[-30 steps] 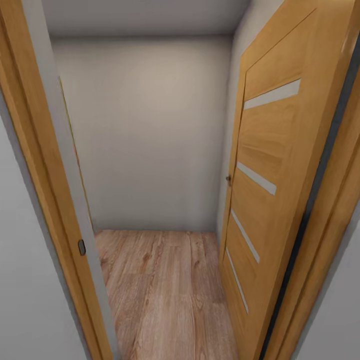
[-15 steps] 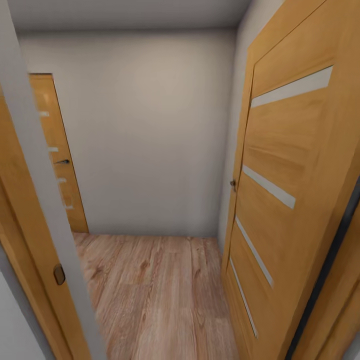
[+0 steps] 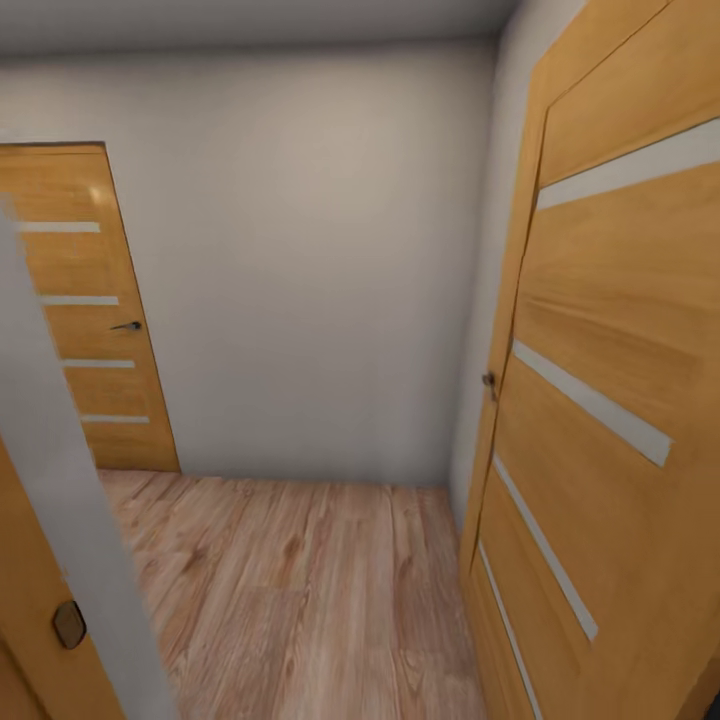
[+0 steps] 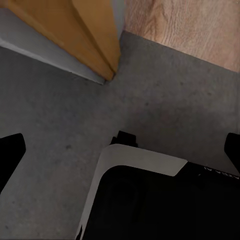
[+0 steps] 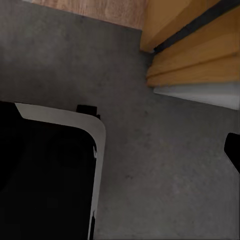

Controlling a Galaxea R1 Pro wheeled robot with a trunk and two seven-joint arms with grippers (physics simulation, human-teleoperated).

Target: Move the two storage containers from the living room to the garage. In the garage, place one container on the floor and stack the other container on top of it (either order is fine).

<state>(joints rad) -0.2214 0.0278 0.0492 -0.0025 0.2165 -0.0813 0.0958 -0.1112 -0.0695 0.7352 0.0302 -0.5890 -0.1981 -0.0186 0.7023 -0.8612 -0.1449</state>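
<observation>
A: What is the head view taking in?

B: A small hallway is lying ahead: pale grey wall (image 3: pixel 300 270) across the middle, light wood plank floor (image 3: pixel 300 590) along the bottom, an open wooden door (image 3: pixel 620 400) with pale stripes filling the right side, and a closed matching door (image 3: pixel 85 320) at the left. A door frame (image 3: pixel 50 560) is cutting across the lower left corner.

A: And the storage containers?

B: I am not seeing them in any view.

A: The pincers?

B: Dark finger tips (image 4: pixel 10 150) are showing at the left wrist frame's edges, set wide apart with nothing between them, over dark grey concrete floor (image 4: pixel 60 115) and the robot's base (image 4: pixel 150 200). In the right wrist view just one tip (image 5: pixel 233 147) is peeking in at the right edge, so I cannot tell its opening.
</observation>
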